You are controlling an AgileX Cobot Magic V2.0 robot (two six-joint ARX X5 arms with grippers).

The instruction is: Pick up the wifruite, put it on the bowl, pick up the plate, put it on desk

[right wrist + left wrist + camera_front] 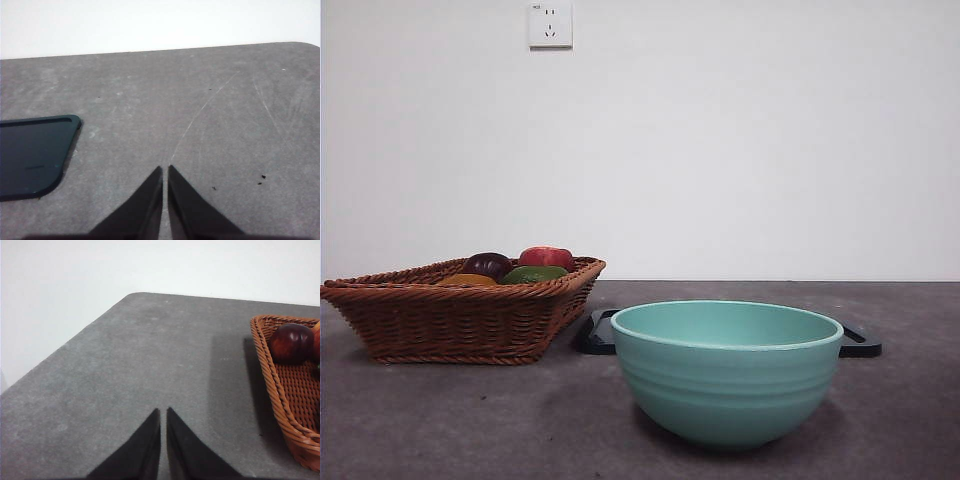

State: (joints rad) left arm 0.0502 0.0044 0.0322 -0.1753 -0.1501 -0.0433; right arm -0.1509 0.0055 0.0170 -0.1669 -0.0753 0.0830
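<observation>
Plain white wall (740, 140) behind, unmarked, evenly lit. White wall socket (550, 24) high on wall, near top edge, left of centre. Wall meets far edge of tabletop in straight level line. Soft, diffuse light; faint shadows only. Wrist views: same white wall beyond rounded far corners of tabletop. No windows, floor or other furniture in view.

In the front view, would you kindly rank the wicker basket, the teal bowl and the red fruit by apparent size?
1. Wicker basket, roughly matched by the nearer
2. teal bowl; their order is unsure.
3. Red fruit, clearly smallest.
</observation>
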